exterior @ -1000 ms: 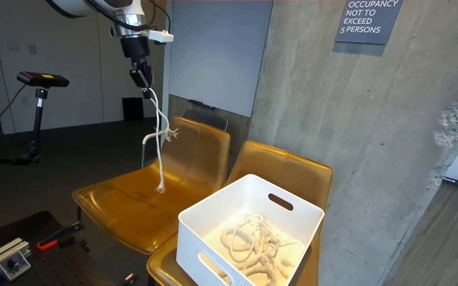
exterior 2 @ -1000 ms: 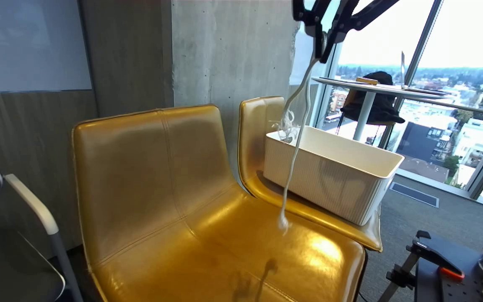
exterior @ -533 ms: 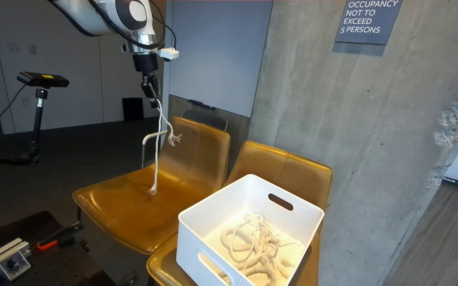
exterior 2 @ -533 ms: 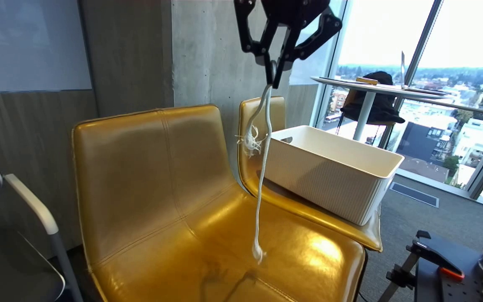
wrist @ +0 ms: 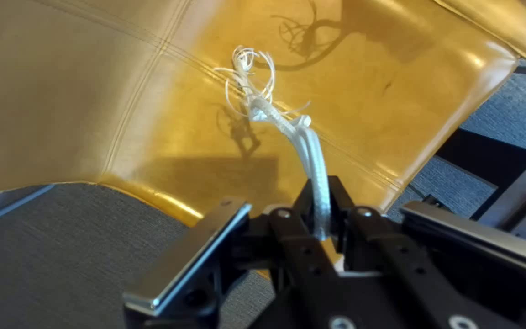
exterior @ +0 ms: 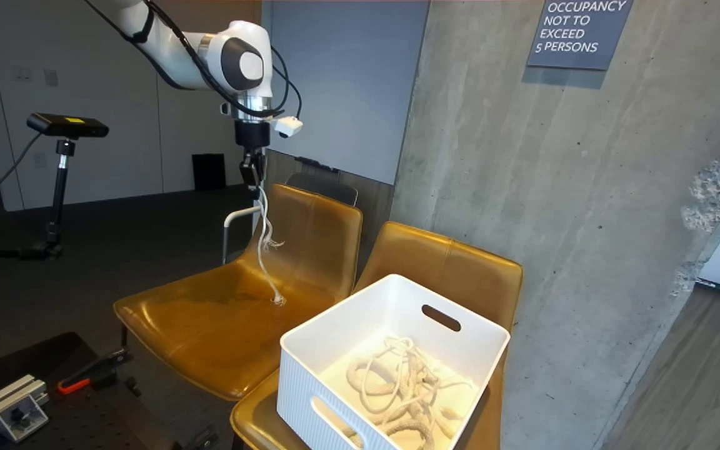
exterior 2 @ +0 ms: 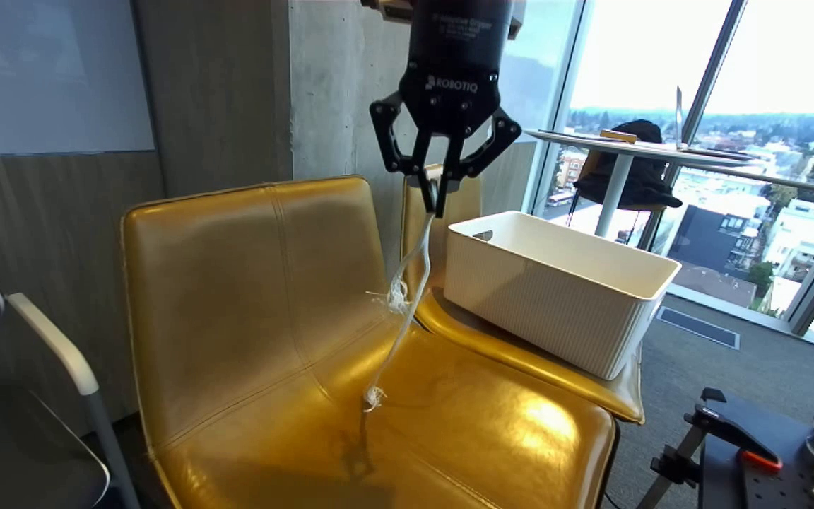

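Observation:
A white rope (wrist: pixel 309 148), doubled over, hangs from my gripper (exterior 2: pixel 437 210), whose fingers are shut on it near the fold. In the wrist view the gripper (wrist: pixel 321 196) pinches the rope between its fingertips. Two frayed ends dangle at different heights: a short end (exterior 2: pixel 398 295) and a longer end (exterior 2: pixel 374 397). Below lies the seat of a tan leather chair (exterior 2: pixel 492 431); whether the longer end touches it I cannot tell. Beside it, a white ribbed bin (exterior: pixel 302 384) stands on a second tan chair (exterior: pixel 454 250). Inside the bin lies a tangle of pale ropes (exterior: pixel 407 375).
The chair's backrest (exterior 2: pixel 237 283) rises close to the hanging rope. A camera on a stand (exterior: pixel 67 125), a concrete pillar (exterior: pixel 560 219) and an orange-handled clamp (exterior: pixel 75 385) on a dark table are around. A grey office chair (exterior 2: pixel 54 343) stands at one side.
My gripper has come down toward the chair seat, the rope still in its grip. The rope's longer end has swung to the side, and its shadow on the seat has shifted.

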{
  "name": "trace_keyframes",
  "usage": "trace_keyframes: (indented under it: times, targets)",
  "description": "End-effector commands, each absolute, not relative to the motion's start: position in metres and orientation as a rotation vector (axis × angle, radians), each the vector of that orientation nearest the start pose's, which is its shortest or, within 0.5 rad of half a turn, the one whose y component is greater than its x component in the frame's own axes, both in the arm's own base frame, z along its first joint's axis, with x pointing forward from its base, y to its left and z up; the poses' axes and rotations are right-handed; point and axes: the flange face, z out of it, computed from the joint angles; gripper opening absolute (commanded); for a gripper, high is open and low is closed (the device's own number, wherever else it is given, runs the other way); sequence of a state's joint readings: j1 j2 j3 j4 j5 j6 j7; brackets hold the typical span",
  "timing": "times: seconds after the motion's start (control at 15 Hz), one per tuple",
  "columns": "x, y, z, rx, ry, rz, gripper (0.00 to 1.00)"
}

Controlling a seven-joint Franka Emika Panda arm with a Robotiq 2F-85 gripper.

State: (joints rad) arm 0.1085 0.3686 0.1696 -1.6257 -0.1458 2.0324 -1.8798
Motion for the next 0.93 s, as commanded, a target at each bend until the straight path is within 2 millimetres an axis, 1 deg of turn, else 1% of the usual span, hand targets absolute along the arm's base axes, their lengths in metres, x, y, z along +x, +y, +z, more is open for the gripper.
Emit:
trace_keyframes:
  times: [0.0,0.13,0.2,0.4,0.53,0.6,0.67,0.73,0.87]
  targets:
    - [0.637,0.120,0.408,1.477,2.733,-0.004,0.02]
    - [0.628,0.108,0.393,1.519,2.719,0.032,0.02]
    - [0.624,0.106,0.383,1.531,2.719,0.042,0.02]
    - [0.606,0.110,0.353,1.526,2.717,0.067,0.02]
    - [0.597,0.114,0.339,1.485,2.705,0.086,0.02]
    - [0.594,0.112,0.334,1.468,2.688,0.094,0.33]
    - [0.594,0.111,0.331,1.464,2.665,0.112,0.34]
    - [0.596,0.108,0.329,1.468,2.642,0.134,0.40]
    - [0.604,0.096,0.335,1.481,2.598,0.173,0.55]
